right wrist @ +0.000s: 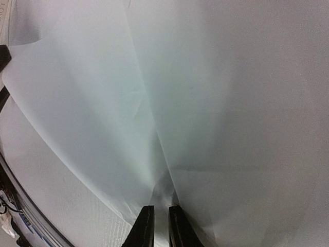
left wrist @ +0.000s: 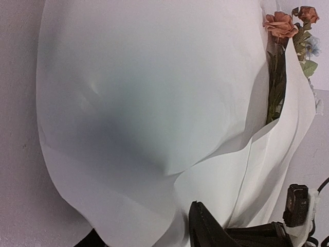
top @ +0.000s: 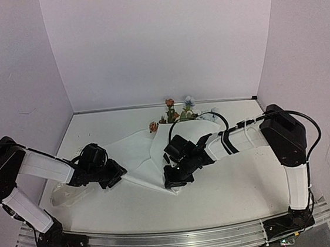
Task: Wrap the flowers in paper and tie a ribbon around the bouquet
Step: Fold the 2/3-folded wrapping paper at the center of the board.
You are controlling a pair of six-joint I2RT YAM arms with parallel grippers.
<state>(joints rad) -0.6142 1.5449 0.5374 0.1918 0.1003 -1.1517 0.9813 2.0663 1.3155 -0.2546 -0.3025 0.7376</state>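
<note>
The paper (top: pixel 135 153) hides most of the flowers (top: pixel 176 113). Only blooms and some leafy stems show past its far edge, and in the left wrist view the stems run out of sight behind its fold. That view crops the paper at top and bottom, and the paper's middle is soft and blurred. The left gripper (left wrist: pixel 145 221) sits beneath the paper's near edge, with one finger just a dark sliver at the bottom of the frame. The right gripper (right wrist: pixel 160 213) is cropped to two fingertips at the paper's pinched corner. Left of the paper, the ribbon (top: pixel 63 198) is a faint translucent smear, partly behind the left arm (top: pixel 45 166); its ends cannot be traced.
</note>
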